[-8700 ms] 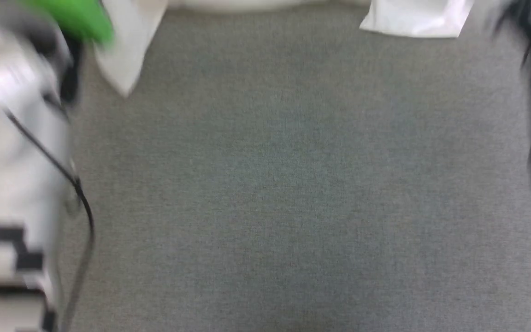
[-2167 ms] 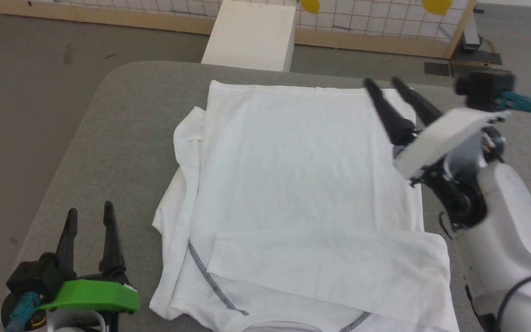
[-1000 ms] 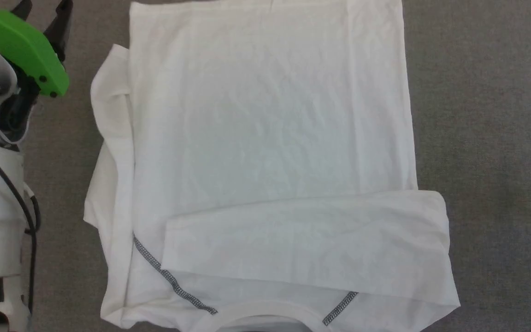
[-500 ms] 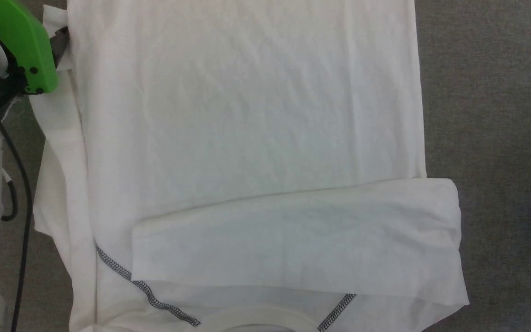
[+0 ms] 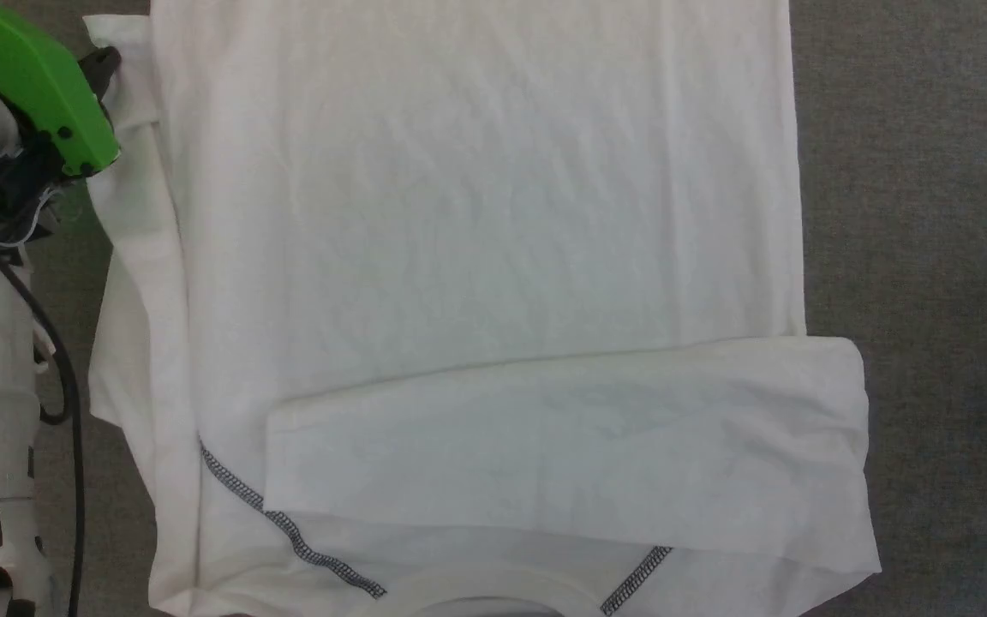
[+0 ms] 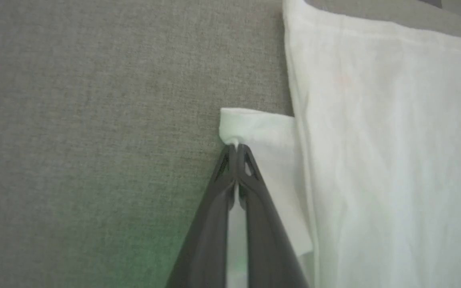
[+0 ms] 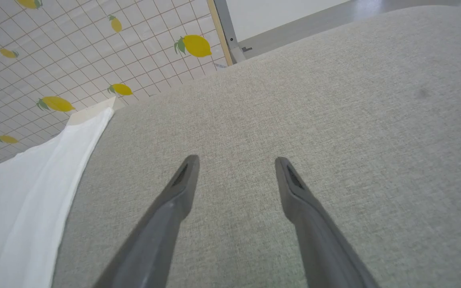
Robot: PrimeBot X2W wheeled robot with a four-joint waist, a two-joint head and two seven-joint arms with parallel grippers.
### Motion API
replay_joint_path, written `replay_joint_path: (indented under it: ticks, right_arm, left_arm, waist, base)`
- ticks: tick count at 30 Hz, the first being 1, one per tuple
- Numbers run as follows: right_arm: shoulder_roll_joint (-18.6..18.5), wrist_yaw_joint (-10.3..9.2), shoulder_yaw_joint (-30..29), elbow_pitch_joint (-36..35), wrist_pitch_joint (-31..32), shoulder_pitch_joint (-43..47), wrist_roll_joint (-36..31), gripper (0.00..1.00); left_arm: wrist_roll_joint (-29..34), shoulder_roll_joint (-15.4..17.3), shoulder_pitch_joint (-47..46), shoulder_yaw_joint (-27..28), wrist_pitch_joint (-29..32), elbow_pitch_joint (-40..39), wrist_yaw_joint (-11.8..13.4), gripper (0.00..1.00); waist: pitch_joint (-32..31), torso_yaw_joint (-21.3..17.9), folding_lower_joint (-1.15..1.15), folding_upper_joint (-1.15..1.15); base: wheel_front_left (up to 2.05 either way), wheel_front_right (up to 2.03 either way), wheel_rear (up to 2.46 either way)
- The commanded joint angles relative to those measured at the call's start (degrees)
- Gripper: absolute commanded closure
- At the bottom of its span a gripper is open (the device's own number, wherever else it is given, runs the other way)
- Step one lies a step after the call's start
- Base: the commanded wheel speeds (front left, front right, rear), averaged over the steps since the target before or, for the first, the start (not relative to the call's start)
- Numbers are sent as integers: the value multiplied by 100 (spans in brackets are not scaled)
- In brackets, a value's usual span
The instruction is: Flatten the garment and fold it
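- The shirt (image 5: 476, 214) lay spread flat and mostly smooth on the grey surface (image 5: 922, 214), collar nearest the robot.
- One sleeve (image 5: 562, 446) was already folded across the body just above the collar, so flattening and the first sleeve fold looked done.
- The other sleeve (image 5: 142, 283) ran as a loose strip along the shirt's left side, not yet folded in; bringing it over and folding the body appeared to remain.
- The left end effector (image 6: 236, 150) was at the shirt's far left edge, fingers pressed together and pinching the cuff (image 6: 254, 124) where it poked out beside the body.
- The right end effector (image 7: 236, 162) hovered over bare surface with fingers spread and nothing between them; the shirt's edge lay well off to one side of it.
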Motion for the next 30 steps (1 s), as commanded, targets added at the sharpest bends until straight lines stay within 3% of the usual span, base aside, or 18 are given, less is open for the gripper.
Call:
replay_joint_path:
  ticks: [1, 5, 12, 25, 30]
  right_arm:
    - [3, -8, 22, 1, 11, -25, -47, 0]
    - [3, -8, 95, 108, 6, 2, -52, 0]
    - [3, -8, 104, 328, -16, 121, -68, 0]
    - [3, -8, 160, 724, -136, 423, 70, 0]
    - [3, -8, 214, 893, -202, 534, 124, 0]
  left_arm:
    - [-87, -12, 177, 143, -169, 101, 124, 100]
    - [-345, -39, 344, 752, -848, 199, 429, 100]
    - [-529, 354, 850, 1562, -1807, 561, 529, 100]
    - [-758, 645, 1916, 2320, -2469, 559, 557, 100]
    - [-826, 591, 2227, 2238, -2479, 32, 248, 100]
  waist:
    - [-183, 97, -1, 0]
    - [-503, 177, -1, 0]
    - [-1144, 405, -1, 0]
    - [-2011, 703, -1, 0]
    - [-2273, 727, -1, 0]
  base:
    - [0, 0, 0]
    - [0, 0, 0]
    - [0, 0, 0]
    - [0, 0, 0]
    - [0, 0, 0]
